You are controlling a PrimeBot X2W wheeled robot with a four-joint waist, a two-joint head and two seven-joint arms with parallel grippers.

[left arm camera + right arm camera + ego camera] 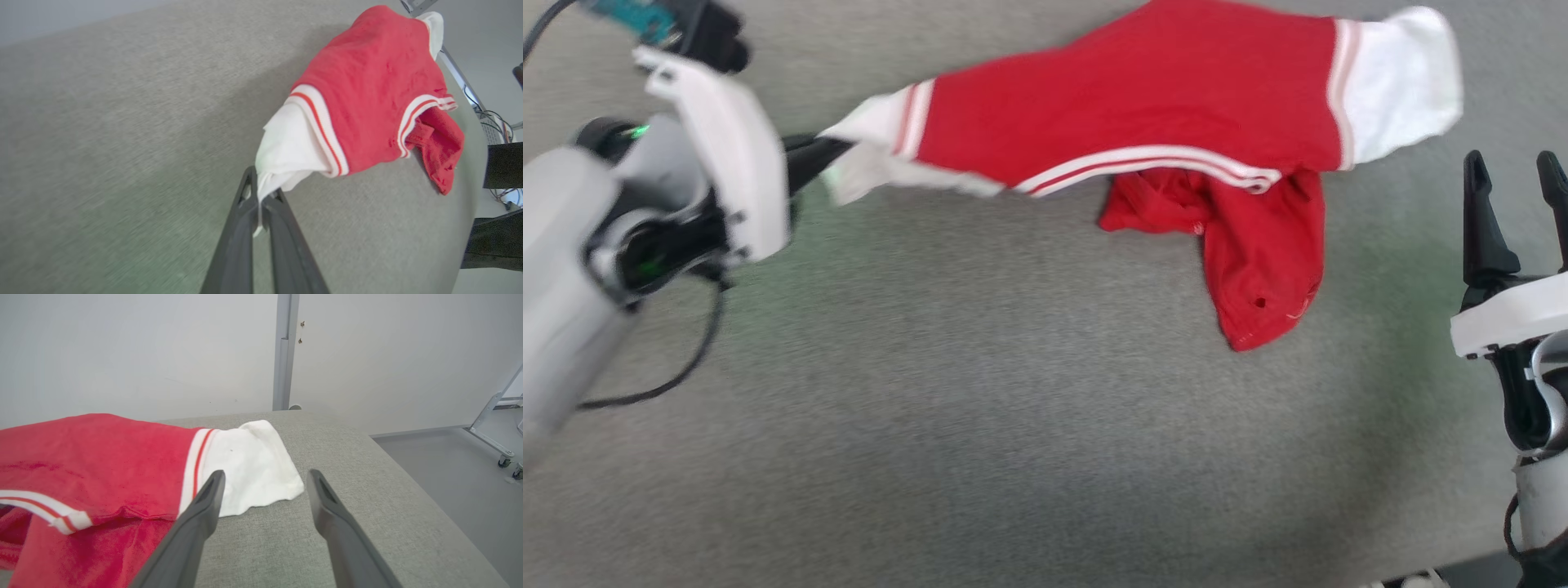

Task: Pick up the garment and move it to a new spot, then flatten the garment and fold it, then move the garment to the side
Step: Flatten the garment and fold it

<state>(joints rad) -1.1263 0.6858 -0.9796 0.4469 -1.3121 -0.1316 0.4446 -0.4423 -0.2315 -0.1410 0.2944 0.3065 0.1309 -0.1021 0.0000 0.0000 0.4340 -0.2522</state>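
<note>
The left fingers (237, 245) clamp tight on the garment's (1143, 106) white sleeve end, seemingly lifted off the surface (980, 408). Beside the garment, the right fingers (188, 531) gape, holding nothing.

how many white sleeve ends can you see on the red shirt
2: one white sleeve end pinched in the left gripper, the other on the grey table near the right gripper.

Grey fabric table (980, 392), red garment (1143, 106) on it

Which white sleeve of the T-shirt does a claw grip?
The sleeve at the robot's left, pinched in the left claw; the other sleeve lies free.
</note>
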